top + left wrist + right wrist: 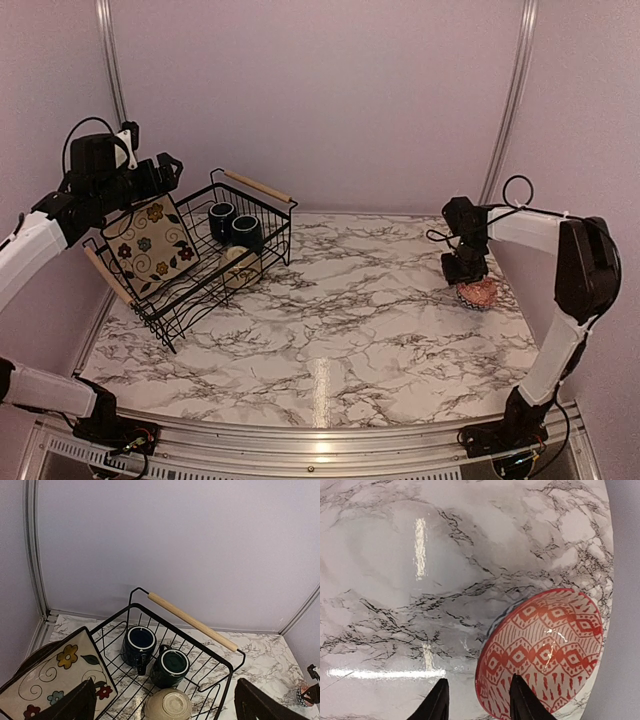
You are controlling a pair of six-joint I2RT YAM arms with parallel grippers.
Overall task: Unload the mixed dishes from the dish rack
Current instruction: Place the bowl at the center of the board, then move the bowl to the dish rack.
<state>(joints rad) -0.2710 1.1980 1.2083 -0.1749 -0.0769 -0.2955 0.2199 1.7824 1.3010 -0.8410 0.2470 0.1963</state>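
The black wire dish rack (175,325) stands at the left, its wooden handle (192,621) at the far side. A square cream flowered plate (150,245) leans in it, with a dark round rim (30,657) behind. Two dark mugs (139,642) (172,665) and an upturned cream bowl (169,705) sit inside. My left gripper (160,180) hovers open above the plate's top edge, holding nothing. At the right, a red patterned bowl (550,645) rests on the table. My right gripper (479,680) stands open, its fingers either side of the bowl's near rim.
The marble table (340,310) stretches between the rack and the red bowl (478,292). Purple walls with metal corner rails (508,110) close in the back and sides. The bowl lies close to the table's right edge.
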